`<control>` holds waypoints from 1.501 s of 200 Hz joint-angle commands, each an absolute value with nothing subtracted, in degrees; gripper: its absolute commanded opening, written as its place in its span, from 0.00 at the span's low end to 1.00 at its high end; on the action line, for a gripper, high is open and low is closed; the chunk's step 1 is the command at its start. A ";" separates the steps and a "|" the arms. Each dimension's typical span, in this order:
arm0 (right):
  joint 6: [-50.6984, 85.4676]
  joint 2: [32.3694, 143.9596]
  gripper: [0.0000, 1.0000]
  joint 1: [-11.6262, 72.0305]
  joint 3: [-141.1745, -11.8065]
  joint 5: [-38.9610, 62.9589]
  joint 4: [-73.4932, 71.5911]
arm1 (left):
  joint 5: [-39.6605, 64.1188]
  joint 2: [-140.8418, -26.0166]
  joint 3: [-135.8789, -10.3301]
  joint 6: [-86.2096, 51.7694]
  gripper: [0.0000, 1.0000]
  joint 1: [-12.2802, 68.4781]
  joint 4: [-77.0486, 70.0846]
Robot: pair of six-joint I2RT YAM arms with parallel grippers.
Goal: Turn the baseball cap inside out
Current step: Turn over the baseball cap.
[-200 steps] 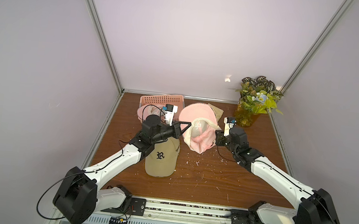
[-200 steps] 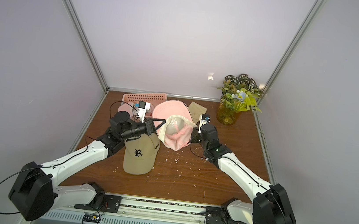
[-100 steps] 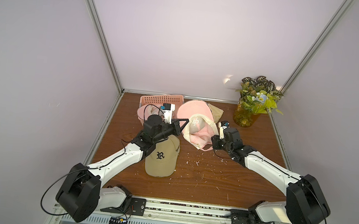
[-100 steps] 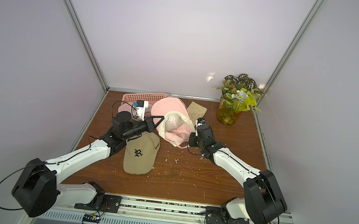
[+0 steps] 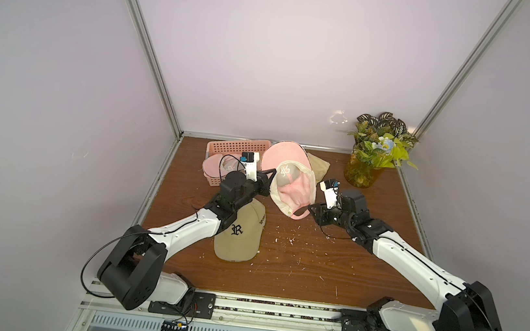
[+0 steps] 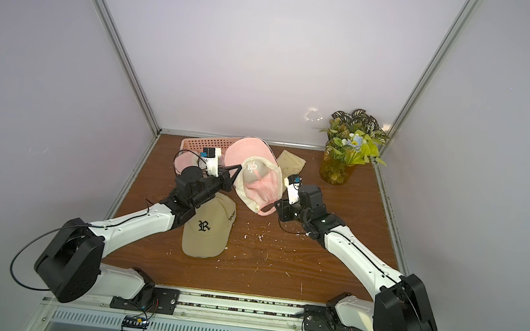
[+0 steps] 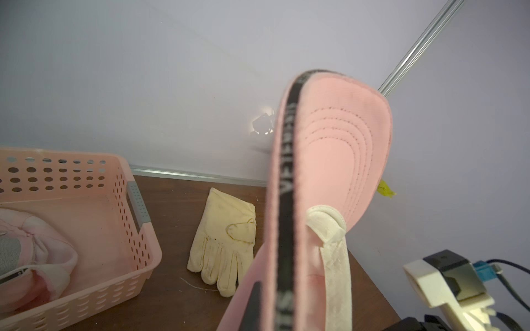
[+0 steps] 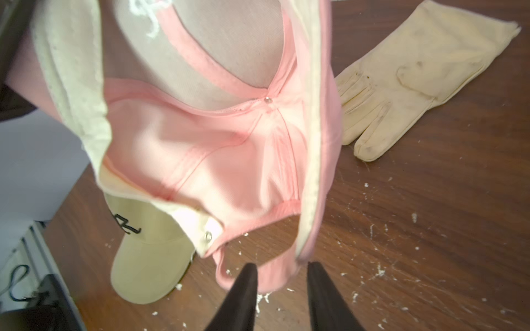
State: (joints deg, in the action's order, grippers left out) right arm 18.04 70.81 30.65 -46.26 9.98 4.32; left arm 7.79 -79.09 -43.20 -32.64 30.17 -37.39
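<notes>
Pink baseball cap (image 5: 291, 189) hangs aloft, hollow side showing. Left fingers (image 5: 264, 185) are pressed together on its rim beside the stiff, row-stitched brim (image 7: 344, 149). Right fingers (image 8: 243, 289) are spread, with the back strap (image 8: 229, 272) at their tips, not pinched. Crown (image 8: 218, 160) is thin, soft cloth, light, and should push through readily; the mesh-backed front panel is likely stiffer. Cream sweatband (image 8: 74, 94) looks the firmest hold. Beneath the right fingers: scuffed wooden counter (image 8: 430, 229).
</notes>
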 commanded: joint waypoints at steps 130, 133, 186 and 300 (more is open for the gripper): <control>-17.08 51.52 0.59 41.59 -29.71 3.16 -21.87 | -6.68 -84.17 -64.14 -59.95 0.00 36.55 -1.72; -17.66 51.86 0.59 42.21 -29.71 2.65 -22.42 | -6.45 -84.26 -64.23 -60.33 0.00 36.52 -1.80; -23.25 58.71 0.59 48.77 -32.14 -6.58 -26.71 | -5.67 -84.33 -64.18 -62.07 0.00 37.08 -3.05; -22.14 74.10 0.42 50.80 -38.42 -14.68 -29.12 | -3.79 -84.02 -63.33 -64.87 0.00 37.97 -4.79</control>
State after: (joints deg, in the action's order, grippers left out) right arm -23.07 72.55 50.57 -35.40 -12.19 -26.35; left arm -4.69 -84.60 -62.67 -63.81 37.36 -2.59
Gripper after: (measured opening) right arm 0.484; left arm 0.070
